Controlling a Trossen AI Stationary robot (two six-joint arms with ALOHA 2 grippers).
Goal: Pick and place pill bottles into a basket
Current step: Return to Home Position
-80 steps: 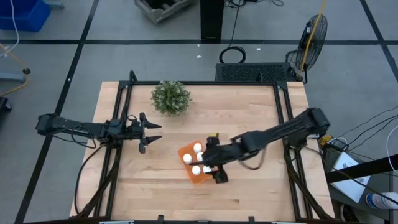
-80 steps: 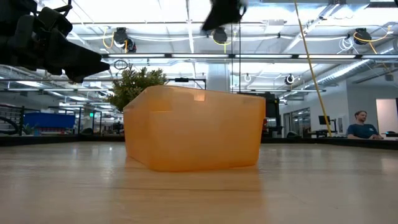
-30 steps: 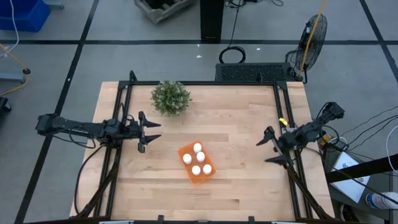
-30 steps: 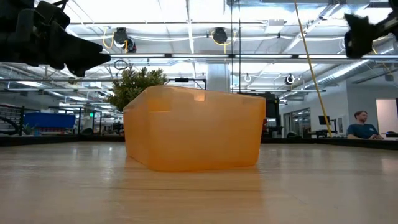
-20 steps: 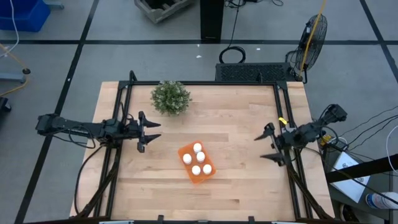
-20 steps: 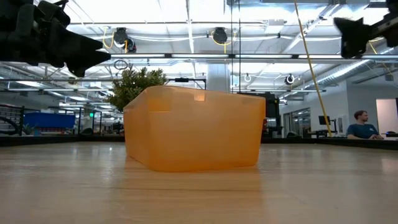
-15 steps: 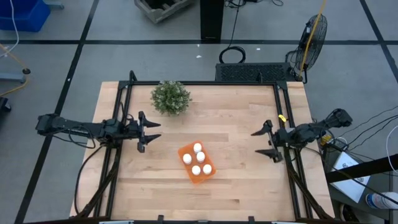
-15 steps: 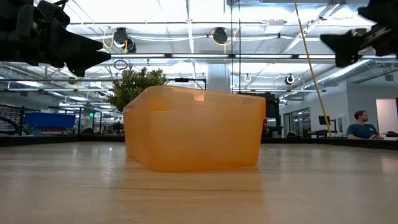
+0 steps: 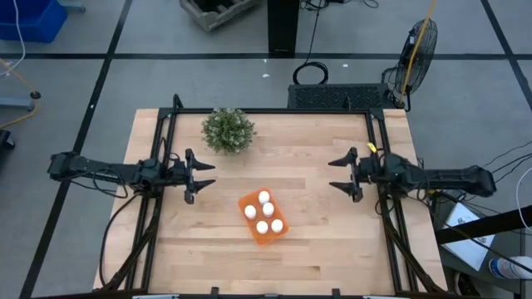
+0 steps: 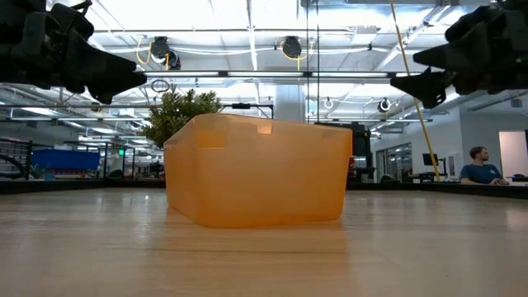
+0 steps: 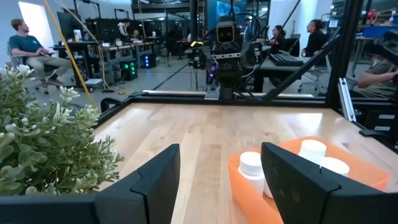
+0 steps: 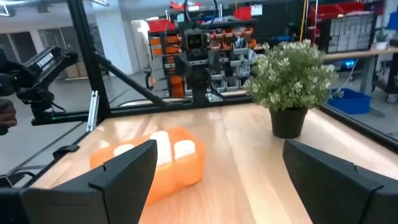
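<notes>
Left pincer (image 9: 202, 178) hovers over the counter's (image 9: 316, 232) left edge, fingers spread and holding nothing; the right pincer (image 9: 336, 174) hangs over the right side, likewise released and empty. Between them, near the counter's middle, the orange basket (image 9: 244, 202) lies skewed, with five white pill bottles (image 9: 268, 208) standing inside it. A potted green plant (image 9: 228, 130) stands well apart from the basket, nearer the left arm's side

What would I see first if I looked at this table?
The bright orange basket in the middle of the table, with white pill bottles standing inside it. Next, the spiky green plant near the far edge, and the open left gripper and right gripper hovering at either side.
</notes>
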